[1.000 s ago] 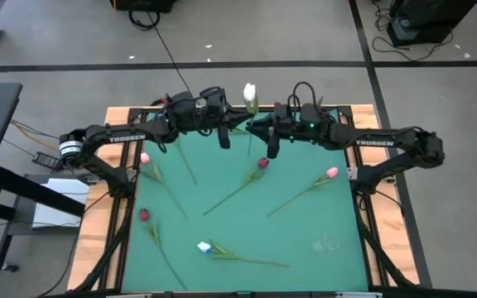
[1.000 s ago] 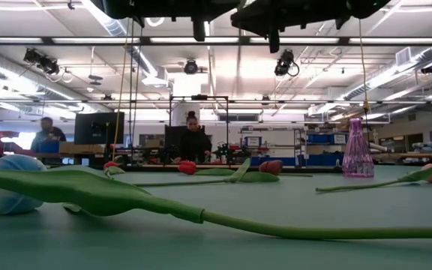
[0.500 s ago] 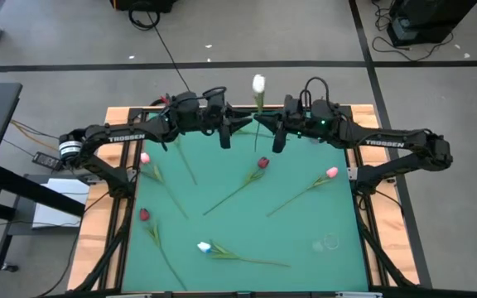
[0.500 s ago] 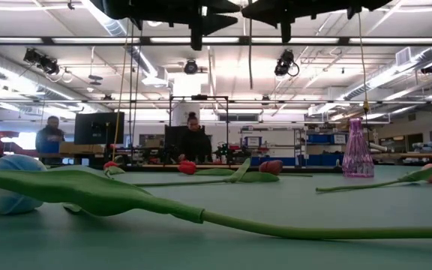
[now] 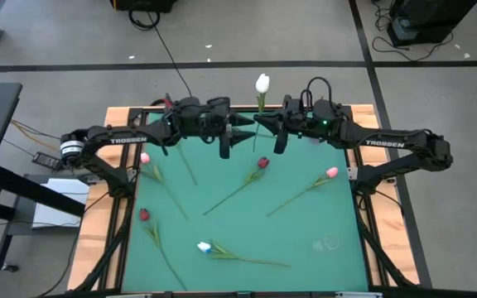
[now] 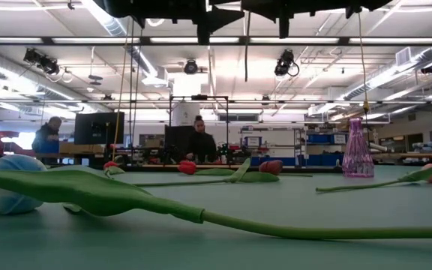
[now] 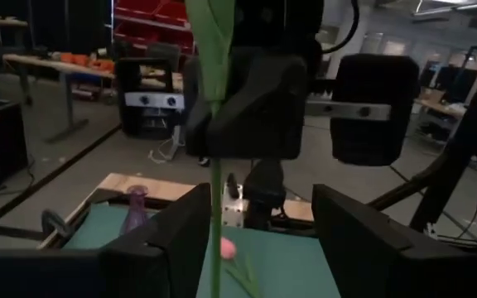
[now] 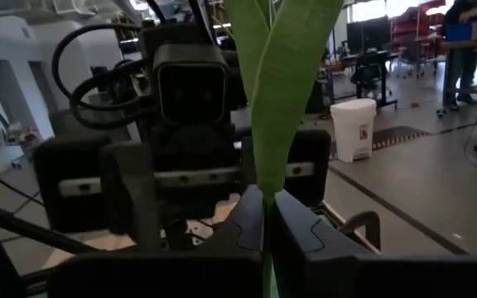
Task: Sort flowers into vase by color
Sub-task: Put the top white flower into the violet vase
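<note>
You've got the white tulip up in the air over the table's far edge, its stem pinched in the right gripper with jaws pressed together, while your left gripper hangs just beside, fingers spread off the stem.

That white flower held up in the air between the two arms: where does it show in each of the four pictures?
High view: white tulip at top centre, its stem running down to the right tool.
Low view: only its stem hangs from the arms at the top.
Left wrist view: the stem stands upright, centre-left.
Right wrist view: its leaves rise from the shut fingers.
Shared landmark: the pink vase, also in the left wrist view.
</note>
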Robot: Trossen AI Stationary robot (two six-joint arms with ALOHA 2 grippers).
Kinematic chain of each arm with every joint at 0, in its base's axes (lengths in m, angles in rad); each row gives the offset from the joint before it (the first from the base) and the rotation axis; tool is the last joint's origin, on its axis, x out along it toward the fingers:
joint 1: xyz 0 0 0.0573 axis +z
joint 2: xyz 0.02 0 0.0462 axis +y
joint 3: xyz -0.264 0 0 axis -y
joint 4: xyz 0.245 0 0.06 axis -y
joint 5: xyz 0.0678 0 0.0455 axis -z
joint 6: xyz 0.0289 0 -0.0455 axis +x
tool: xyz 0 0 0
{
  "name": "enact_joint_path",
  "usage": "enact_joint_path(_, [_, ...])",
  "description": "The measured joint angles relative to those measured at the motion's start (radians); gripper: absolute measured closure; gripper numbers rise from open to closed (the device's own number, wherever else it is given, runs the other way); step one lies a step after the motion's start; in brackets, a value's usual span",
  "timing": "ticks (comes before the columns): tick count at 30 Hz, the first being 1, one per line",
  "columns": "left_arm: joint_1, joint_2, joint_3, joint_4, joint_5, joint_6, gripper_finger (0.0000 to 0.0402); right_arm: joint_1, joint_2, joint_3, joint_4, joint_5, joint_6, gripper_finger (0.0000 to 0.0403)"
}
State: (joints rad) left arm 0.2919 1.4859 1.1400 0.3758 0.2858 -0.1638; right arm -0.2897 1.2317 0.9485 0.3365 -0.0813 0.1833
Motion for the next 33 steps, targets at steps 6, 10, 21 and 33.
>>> enact_joint_path(6, [-0.01, 0.053, 0.0, 0.02, 0.0, -0.015, 0.0206, 0.001, 0.0, 0.0, 0.021, -0.041, 0.006, 0.0391])
enact_joint_path(10, [-0.01, 0.077, 0.0, 0.076, -0.001, -0.031, 0.0241, 0.008, 0.0, 0.0, 0.025, -0.051, 0.008, 0.0391])
enact_joint_path(21, [-0.004, 0.079, 0.0, 0.085, -0.001, -0.024, 0.0391, 0.018, -0.01, 0.0, 0.019, -0.067, 0.027, 0.0313])
enact_joint_path(33, [-0.002, 0.079, 0.0, 0.103, 0.015, 0.003, 0.0398, -0.019, -0.025, 0.0, 0.025, -0.102, 0.105, 0.025])
